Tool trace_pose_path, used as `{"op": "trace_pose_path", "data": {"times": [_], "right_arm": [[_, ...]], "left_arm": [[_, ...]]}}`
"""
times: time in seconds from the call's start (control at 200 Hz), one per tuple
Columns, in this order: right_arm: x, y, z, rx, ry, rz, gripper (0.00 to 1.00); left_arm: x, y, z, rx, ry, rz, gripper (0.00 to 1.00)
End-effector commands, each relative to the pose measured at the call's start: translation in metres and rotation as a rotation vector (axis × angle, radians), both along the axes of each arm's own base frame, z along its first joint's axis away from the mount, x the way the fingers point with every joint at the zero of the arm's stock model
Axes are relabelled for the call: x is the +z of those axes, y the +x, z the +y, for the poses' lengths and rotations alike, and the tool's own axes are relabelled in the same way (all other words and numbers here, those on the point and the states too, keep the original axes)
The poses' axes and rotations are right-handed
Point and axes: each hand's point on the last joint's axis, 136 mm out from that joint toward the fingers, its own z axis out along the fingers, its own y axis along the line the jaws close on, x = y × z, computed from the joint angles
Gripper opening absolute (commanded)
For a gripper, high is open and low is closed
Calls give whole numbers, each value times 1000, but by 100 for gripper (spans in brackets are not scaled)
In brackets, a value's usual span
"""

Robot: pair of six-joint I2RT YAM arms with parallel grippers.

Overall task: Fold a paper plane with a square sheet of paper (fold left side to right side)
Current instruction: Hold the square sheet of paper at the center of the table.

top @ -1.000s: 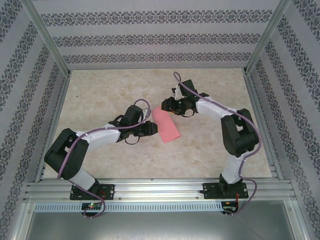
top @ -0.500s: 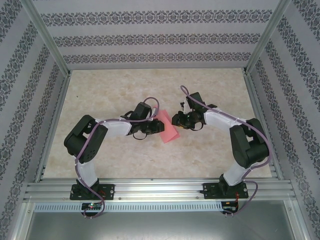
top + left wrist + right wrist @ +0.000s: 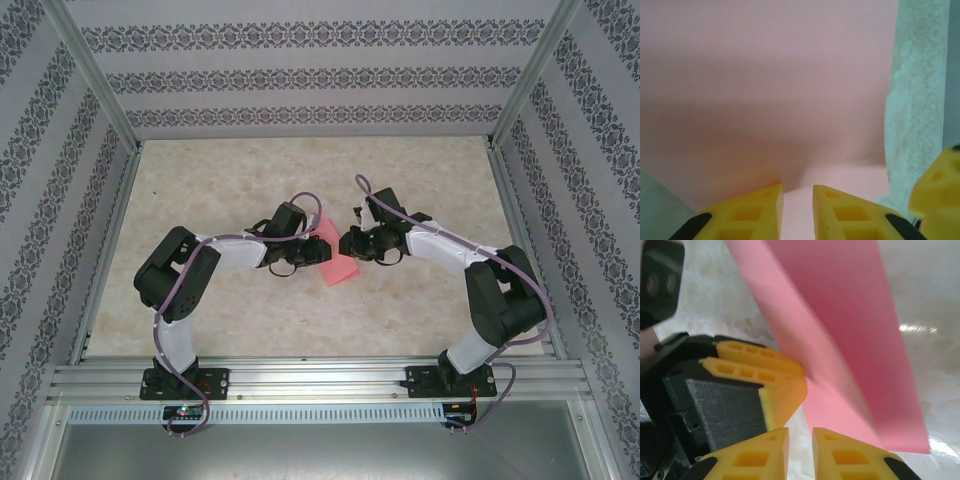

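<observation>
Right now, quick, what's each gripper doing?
Left gripper: part open at the square sheet of paper.
Right gripper: fingers close together, grip cannot be told.

The left arm (image 3: 235,250) and right arm (image 3: 450,252) have white links, black joints and purple cables (image 3: 358,184); their yellow fingers (image 3: 755,215) look hollow-celled, seemingly plastic.

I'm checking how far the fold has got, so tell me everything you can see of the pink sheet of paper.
The sheet of paper is thin, matte pink-red and smooth, showing as an oblong longer than wide, so apparently folded once already. It lies slanted near the middle of the table. The left pincer is part open at one long edge, which looks raised; the right pincer sits close beside the opposite edge, contact unclear.
</observation>
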Motion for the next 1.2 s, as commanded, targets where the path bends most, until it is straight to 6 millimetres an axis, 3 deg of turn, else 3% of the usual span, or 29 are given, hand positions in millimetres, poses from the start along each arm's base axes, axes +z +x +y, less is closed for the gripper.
{"op": "trace_pose_path", "data": {"times": [0.0,0.31,1.194], "right_arm": [[-18,-6,1,-13,-12,40,19],[-50,-10,-3,-26,-56,95,18],[-64,-8,-8,-40,-116,114,19]], "left_arm": [[4,3,-11,-34,-5,-26,24],[-2,5,-13,-42,15,-15,24],[-16,1,-3,-32,82,2,23]]}}
